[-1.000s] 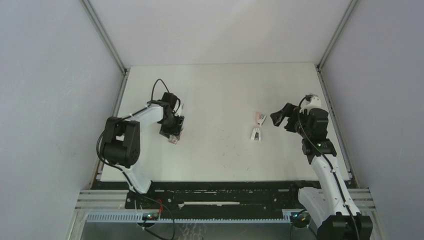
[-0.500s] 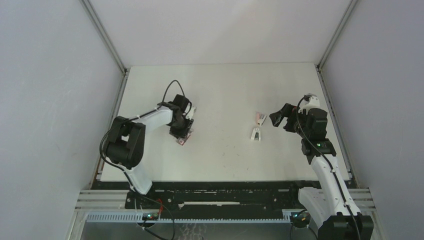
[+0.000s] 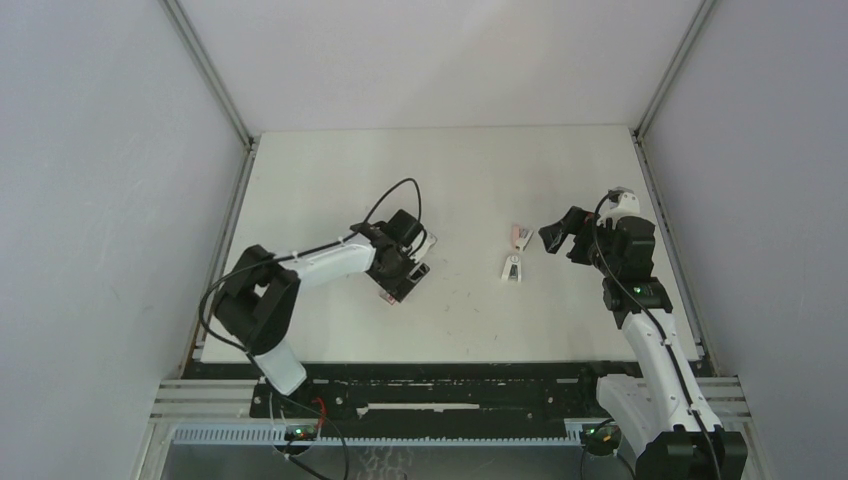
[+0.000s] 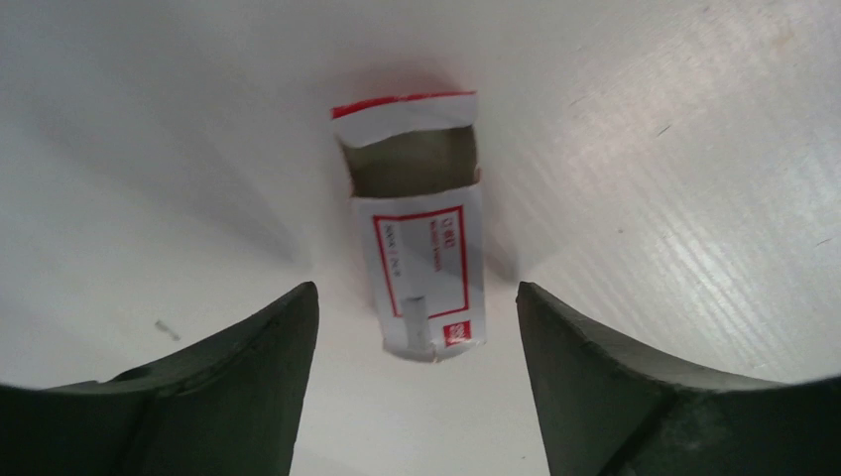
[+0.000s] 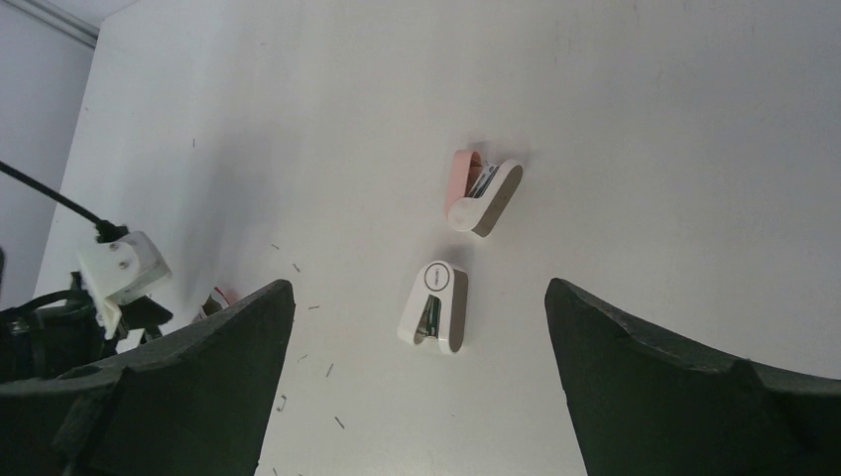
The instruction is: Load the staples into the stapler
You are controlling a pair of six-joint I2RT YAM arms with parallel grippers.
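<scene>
A small white staple box with red edging lies flat on the table, its torn end away from me. A grey strip of staples shows at its near end. My left gripper stands open around the box, and both fingers are clear of its sides. From above, the box peeks out under the left gripper. A white stapler and a pink-and-white stapler lie on the table ahead of my open, empty right gripper.
Loose staples are scattered on the table left of the white stapler. The left arm's wrist and cable show at the left of the right wrist view. Grey walls close in the white table on three sides.
My left arm has swung right toward the table's middle, bringing the staple box along. Its jaws have widened and now stand off the box. The right arm has not moved.
</scene>
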